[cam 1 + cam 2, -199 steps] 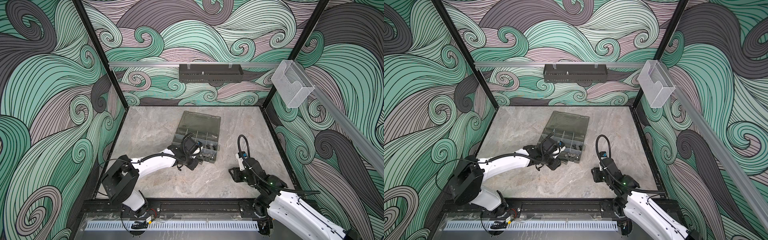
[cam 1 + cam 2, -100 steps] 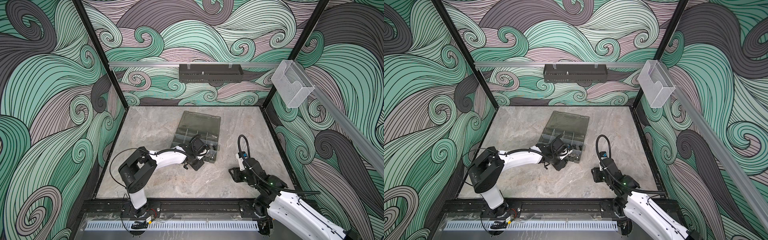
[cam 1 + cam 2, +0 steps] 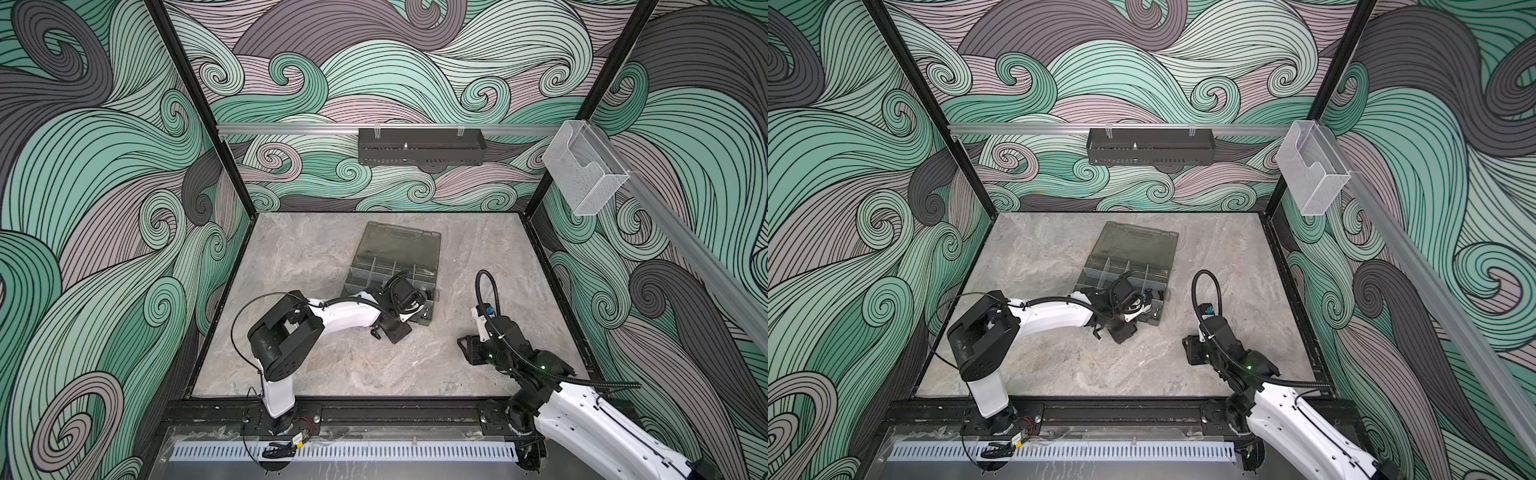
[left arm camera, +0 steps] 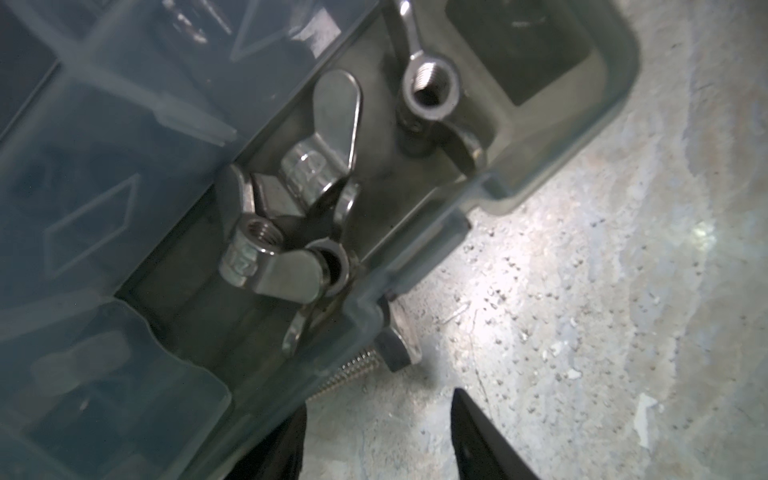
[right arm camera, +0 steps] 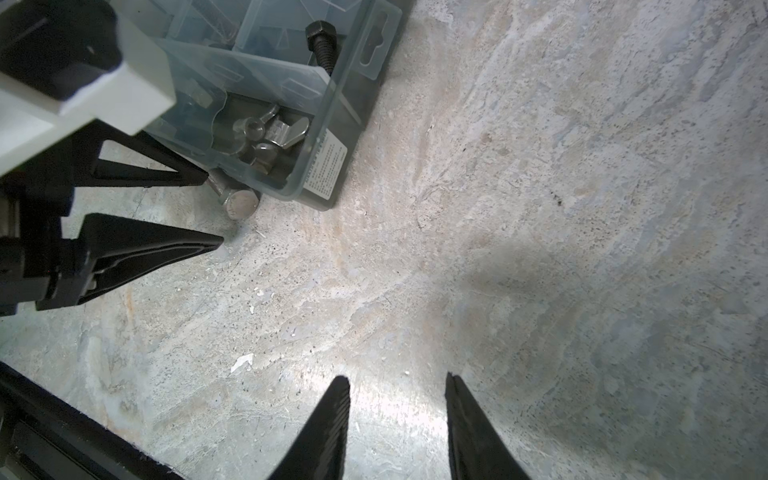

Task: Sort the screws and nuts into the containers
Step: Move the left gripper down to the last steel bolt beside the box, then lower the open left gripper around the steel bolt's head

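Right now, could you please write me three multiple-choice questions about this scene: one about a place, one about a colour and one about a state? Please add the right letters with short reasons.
1. Where does the silver screw lie?
A. On the table, against the outer wall of the organiser case
B. Inside a cell of the case
C. On the open lid of the case

2. What colour is the leaning screw in a cell of the case?
A. Gold
B. Black
C. Red

3. In what state is the left hand?
A. Shut on the silver screw
B. Shut on the leaning screw
C. Open, holding nothing

Answers:
1 A: the right wrist view shows it on the stone surface, outside the case wall.
2 B: its head and thread are black.
3 C: its fingers stand apart, and the silver screw lies just past their tips.
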Robot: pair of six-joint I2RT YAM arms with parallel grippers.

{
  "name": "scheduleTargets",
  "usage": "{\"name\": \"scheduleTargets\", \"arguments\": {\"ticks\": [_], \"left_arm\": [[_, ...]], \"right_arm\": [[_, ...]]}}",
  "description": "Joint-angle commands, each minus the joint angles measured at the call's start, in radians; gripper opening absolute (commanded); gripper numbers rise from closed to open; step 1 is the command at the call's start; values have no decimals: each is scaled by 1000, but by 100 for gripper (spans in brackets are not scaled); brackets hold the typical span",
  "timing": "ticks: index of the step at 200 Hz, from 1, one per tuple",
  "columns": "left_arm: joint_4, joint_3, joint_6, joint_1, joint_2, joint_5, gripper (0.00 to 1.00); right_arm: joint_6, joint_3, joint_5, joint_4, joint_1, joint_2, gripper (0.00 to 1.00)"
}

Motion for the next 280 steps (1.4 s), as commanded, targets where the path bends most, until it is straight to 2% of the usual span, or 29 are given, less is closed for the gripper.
{"name": "scheduleTargets", "arguments": {"ticks": [1, 231, 280], "left_arm": [[34, 40, 40, -1, 20, -36, 59], [9, 108, 98, -28, 42, -16, 58], [-1, 134, 57, -29, 88, -11, 50]], "right_arm": [[8, -9, 14, 7, -2, 2, 40], [7, -11, 18, 9, -3, 9, 40], [9, -12, 15, 7, -2, 1, 40]]}}
